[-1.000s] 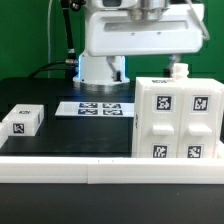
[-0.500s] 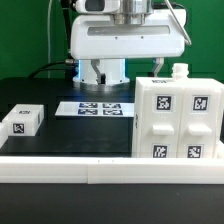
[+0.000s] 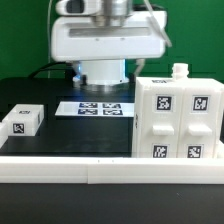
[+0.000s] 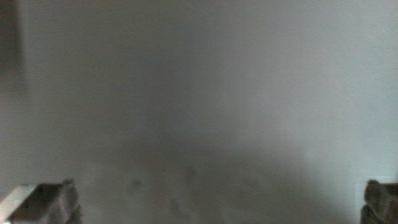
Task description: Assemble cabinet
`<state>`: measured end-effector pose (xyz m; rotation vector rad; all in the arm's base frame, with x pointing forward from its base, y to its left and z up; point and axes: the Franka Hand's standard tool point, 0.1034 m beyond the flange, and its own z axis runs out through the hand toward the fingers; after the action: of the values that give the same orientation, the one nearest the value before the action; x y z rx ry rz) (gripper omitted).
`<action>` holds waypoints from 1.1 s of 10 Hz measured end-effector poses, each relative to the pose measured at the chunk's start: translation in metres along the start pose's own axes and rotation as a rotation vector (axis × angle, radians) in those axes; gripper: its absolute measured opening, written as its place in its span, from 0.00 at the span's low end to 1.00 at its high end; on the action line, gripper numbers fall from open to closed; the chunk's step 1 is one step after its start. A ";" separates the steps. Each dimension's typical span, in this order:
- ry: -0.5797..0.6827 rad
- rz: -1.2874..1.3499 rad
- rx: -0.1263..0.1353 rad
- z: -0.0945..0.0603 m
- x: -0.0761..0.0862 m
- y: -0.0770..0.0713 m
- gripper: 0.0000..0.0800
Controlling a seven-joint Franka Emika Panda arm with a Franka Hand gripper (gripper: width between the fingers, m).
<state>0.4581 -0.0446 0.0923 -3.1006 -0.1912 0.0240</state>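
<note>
A: Where is the cabinet (image 3: pixel 178 122)?

B: On the black bench (image 3: pixel 50 148), at the exterior view's right. It stands upright, a boxy white body. The face turned to the camera carries four square black-and-white tags, two above and two below.

A: Is anything inside it?

B: I cannot tell. Only closed white panels show from this side, and no opening is in view. A small white knob (image 3: pixel 178 70) sticks up from its top.

A: What about the tool (image 4: pixel 214 203)?

B: The wrist view shows its two fingertips (image 4: pixel 45 203) at opposite edges of the picture, spread wide with nothing between them. It is open and empty. The rest of that view is a blurred grey surface I cannot identify.

A: Where is the arm?

B: Its broad white housing (image 3: pixel 108 35) hangs high at the back, above the robot base (image 3: pixel 100 72). It is behind the cabinet, toward the exterior view's left, and well apart from it.

A: What else lies on the bench?

B: The marker board (image 3: pixel 100 108) lies flat just in front of the base. A small white block (image 3: pixel 22 120) sits at the exterior view's left, far from the cabinet, with one tag on its top and one on its near face. A white ledge (image 3: pixel 60 172) runs along the near edge of the bench, and the cabinet stands just behind it.
</note>
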 end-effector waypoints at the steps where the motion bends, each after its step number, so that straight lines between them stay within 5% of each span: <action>1: 0.001 0.000 -0.005 0.002 -0.005 0.013 1.00; 3: -0.008 -0.037 -0.013 0.009 -0.020 0.052 1.00; 6: -0.027 -0.068 -0.015 0.019 -0.038 0.092 1.00; 11: -0.053 -0.080 -0.015 0.036 -0.052 0.129 1.00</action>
<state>0.4220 -0.1773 0.0520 -3.1066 -0.3190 0.1026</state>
